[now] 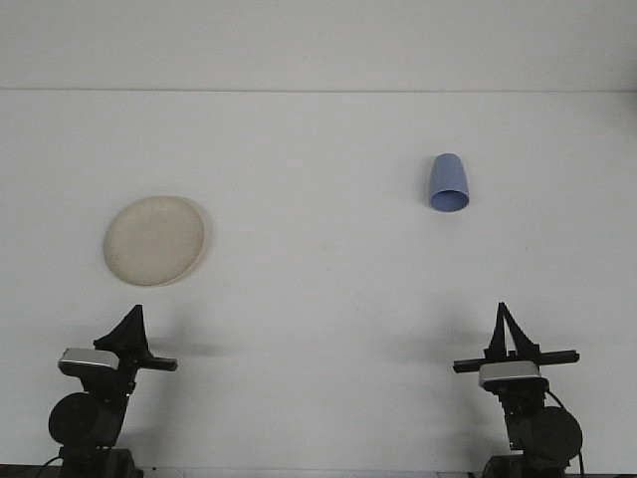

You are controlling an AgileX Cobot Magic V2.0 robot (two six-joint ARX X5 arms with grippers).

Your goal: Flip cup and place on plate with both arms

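On white table: round cream plate, smooth tapered blue cup (jaws' state unclear).

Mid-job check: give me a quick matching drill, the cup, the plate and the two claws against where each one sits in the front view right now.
Things:
1. blue cup
2. cream plate
3. left claw
4. right claw

Places:
A. near edge, left side
B. far right area of the table, lying on its side
C. near edge, right side
D. left of centre, empty

Pairs: 1-B, 2-D, 3-A, 4-C
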